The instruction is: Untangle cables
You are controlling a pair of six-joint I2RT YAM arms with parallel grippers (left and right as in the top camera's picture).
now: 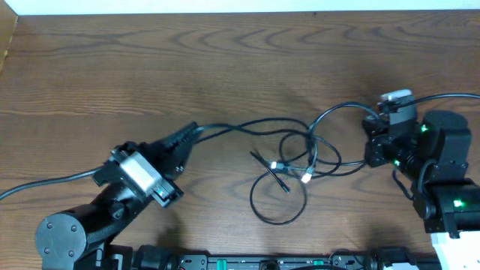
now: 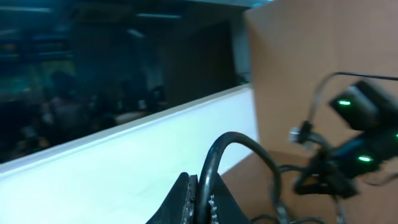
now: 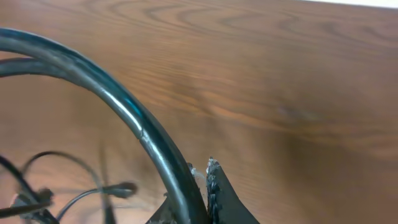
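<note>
Count: 2 arms, 2 grippers, 1 tangle of thin black cables, 2 pale plug ends. How many separate cords make up the tangle cannot be told where the strands cross.

Nearest the robot's side, the left arm (image 1: 75,229) rises from the lower left of the wooden table (image 1: 240,60) and the right arm (image 1: 450,161) from the lower right. Between them, 1 open loop (image 1: 253,202) of cord hangs above the wood, sagging toward the near edge.

Just beyond the loop sit the 2 plug ends (image 1: 306,178), close together. They lie beside the knot of the cables (image 1: 310,150), which is right of the table's centre and nearer the right arm.

Beyond that, the tangle's long axis runs left to right, roughly parallel to the table's far edge. 2 strands lead left from the knot to the left gripper (image 1: 192,133). 1 strand arcs up and to the right, ending at the right gripper (image 1: 373,118).

Left gripper: its wrist view shows both fingers pressed against a cord that rises between them and curves over to the right, so it is pinching that cord. Right gripper: its wrist view shows a cord running down between the fingertips, clamped there. The knot and loop hang above the wood.

Farthest, the table ends at a white strip (image 1: 240,6).
</note>
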